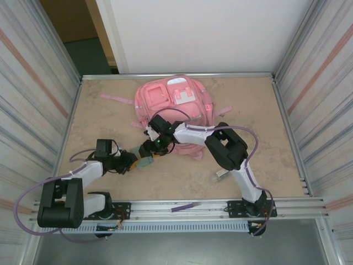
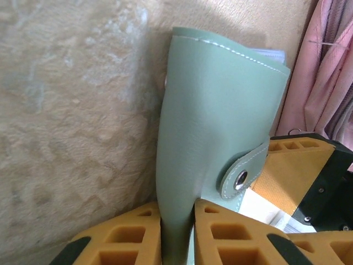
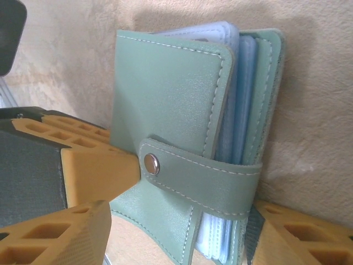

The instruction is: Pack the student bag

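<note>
One student bag (image 1: 171, 102), pink, lies flat at far centre of the beige table (image 1: 265, 121). One green wallet (image 2: 215, 127) sits just before it. Ribbed metal walls (image 1: 33, 83) stand either side. Two arms bend inward and meet. Left gripper (image 2: 176, 215) is narrow, pinching the wallet's edge. Right gripper (image 3: 185, 221) straddles the wallet wide, grip uncertain.

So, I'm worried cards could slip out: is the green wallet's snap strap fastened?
Yes, in the right wrist view the strap wraps around the green wallet and its open edge, and is closed at the snap.
</note>
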Robot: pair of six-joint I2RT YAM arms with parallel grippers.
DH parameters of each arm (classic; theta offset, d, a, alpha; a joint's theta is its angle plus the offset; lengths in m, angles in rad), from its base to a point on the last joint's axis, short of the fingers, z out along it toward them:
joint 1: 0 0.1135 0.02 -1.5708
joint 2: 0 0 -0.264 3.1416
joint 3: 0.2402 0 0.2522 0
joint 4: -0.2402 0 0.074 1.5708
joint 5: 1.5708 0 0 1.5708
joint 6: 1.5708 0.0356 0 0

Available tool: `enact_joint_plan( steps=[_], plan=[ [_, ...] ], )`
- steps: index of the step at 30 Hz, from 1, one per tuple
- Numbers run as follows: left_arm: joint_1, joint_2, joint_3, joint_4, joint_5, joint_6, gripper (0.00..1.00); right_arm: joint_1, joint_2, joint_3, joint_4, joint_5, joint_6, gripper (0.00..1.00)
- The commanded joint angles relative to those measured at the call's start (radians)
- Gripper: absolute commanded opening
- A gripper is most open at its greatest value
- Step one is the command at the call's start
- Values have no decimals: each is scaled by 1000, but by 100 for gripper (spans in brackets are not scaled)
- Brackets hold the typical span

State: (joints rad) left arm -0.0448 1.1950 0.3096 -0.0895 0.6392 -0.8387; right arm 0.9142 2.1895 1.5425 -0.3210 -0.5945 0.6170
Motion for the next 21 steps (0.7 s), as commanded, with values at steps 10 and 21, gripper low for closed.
enact_joint_plan(
  steps=[10, 21],
  plan=[
    [-1, -69, -38, -84, -38, 13, 28, 29, 9, -19, 125, -136, 18, 48],
    [-1, -25, -25, -6, -33, -24, 29, 39, 70, 32, 131, -177, 32, 42]
  ],
)
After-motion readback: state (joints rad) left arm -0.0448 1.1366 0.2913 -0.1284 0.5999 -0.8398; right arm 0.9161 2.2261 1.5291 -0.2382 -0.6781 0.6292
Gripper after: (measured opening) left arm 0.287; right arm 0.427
